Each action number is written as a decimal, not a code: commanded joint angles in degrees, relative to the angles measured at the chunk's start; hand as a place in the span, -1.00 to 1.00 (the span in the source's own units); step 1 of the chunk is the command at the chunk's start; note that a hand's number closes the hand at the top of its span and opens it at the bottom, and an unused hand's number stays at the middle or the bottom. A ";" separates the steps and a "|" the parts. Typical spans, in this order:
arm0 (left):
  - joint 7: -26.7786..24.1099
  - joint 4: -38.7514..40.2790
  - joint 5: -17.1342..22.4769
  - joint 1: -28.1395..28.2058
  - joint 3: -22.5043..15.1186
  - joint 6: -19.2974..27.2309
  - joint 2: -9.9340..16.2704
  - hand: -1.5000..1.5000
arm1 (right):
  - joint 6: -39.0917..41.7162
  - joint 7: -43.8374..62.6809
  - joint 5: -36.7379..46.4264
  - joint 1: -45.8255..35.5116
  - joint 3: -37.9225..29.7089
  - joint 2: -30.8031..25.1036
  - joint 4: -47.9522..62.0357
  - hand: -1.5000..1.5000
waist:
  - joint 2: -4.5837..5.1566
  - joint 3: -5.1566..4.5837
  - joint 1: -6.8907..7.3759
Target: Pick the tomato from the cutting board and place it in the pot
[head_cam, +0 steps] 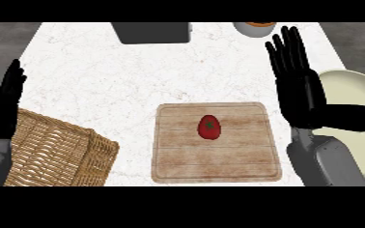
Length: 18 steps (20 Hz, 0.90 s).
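Note:
A red tomato (209, 127) with a green stem spot lies near the middle of a light wooden cutting board (242, 164) on the white marble counter. My right hand (298, 84) is raised to the right of the board, open, fingers straight and pointing away from me, holding nothing. Under and behind that hand lies a cream, round pot (348, 94), partly hidden by the hand and forearm. My left hand (11, 99) rests open at the left edge, fingers up.
A woven wicker basket (53, 149) fills the lower left corner. A dark grey rectangular object (153, 32) sits at the counter's far edge. A grey bowl (254, 28) with something orange in it stands at the far right.

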 commanded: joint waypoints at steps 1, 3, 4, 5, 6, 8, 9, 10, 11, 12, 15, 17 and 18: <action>-1.24 -1.00 0.33 -2.20 0.10 -0.41 -2.52 0.00 | 8.37 -0.08 -3.58 -0.53 -3.17 -3.54 0.17 1.00 | 1.42 -0.70 0.84; 1.04 -6.69 4.05 -5.66 -0.48 -1.48 -4.36 0.00 | 18.96 -1.13 -6.48 -4.40 -3.94 -9.10 4.61 1.00 | 1.68 -0.55 1.67; -0.35 -8.13 5.85 -4.57 -0.80 -2.14 -6.56 0.00 | 22.17 0.99 -7.46 -6.21 -3.58 -11.49 3.80 1.00 | 1.49 -0.61 2.28; -0.67 -7.82 6.41 -7.56 -1.42 -1.85 -8.44 0.00 | 27.12 0.04 -8.41 -6.95 -2.24 -12.51 3.79 1.00 | 1.90 -0.58 1.59; -1.53 -9.59 7.61 -8.70 -1.63 -1.61 -10.39 0.00 | 31.40 -1.25 -8.03 -6.70 -0.89 -14.01 4.50 1.00 | 2.02 -0.52 2.06; -0.98 -8.68 8.94 -6.69 -2.10 -3.22 -10.99 0.00 | 20.34 -3.01 14.52 -5.66 -0.45 -24.96 9.12 1.00 | 2.26 -1.12 1.22; -0.63 -9.08 9.07 -7.38 -3.45 -2.51 -13.39 0.00 | 19.47 -7.44 13.70 -4.81 -2.41 -22.33 13.79 -1.00 | 2.46 -0.68 1.74; -3.12 -7.85 9.57 -6.78 -2.75 -4.04 -13.09 0.00 | 23.09 -13.49 15.75 -2.46 -0.03 -22.24 15.41 -1.00 | 2.46 -0.64 1.87; 0.01 -10.26 8.92 -7.64 -3.47 -2.39 -13.09 0.00 | 25.31 -18.29 18.53 -1.02 1.91 -23.35 15.87 -1.00 | 2.18 -0.49 2.21; -0.27 -9.66 9.17 -7.81 -3.64 -2.76 -13.62 0.00 | 25.04 -23.51 20.85 -0.90 2.25 -23.21 16.28 -1.00 | 2.10 -0.51 1.93; 2.86 -10.77 10.81 -8.80 -1.30 -4.02 -11.05 0.00 | 25.81 -36.02 24.55 0.55 2.45 -23.01 20.27 -1.00 | 1.75 -0.57 1.94; 4.22 -14.21 10.32 -7.44 -2.99 -3.26 -12.58 0.00 | 28.01 -36.81 25.71 -0.56 1.38 -26.37 20.96 -1.00 | 1.44 -0.64 1.70; 1.18 -9.93 9.68 -7.52 -1.78 -4.16 -12.35 0.00 | 26.64 -37.12 29.19 -1.88 3.62 -24.26 22.66 -1.00 | 1.61 -0.69 1.58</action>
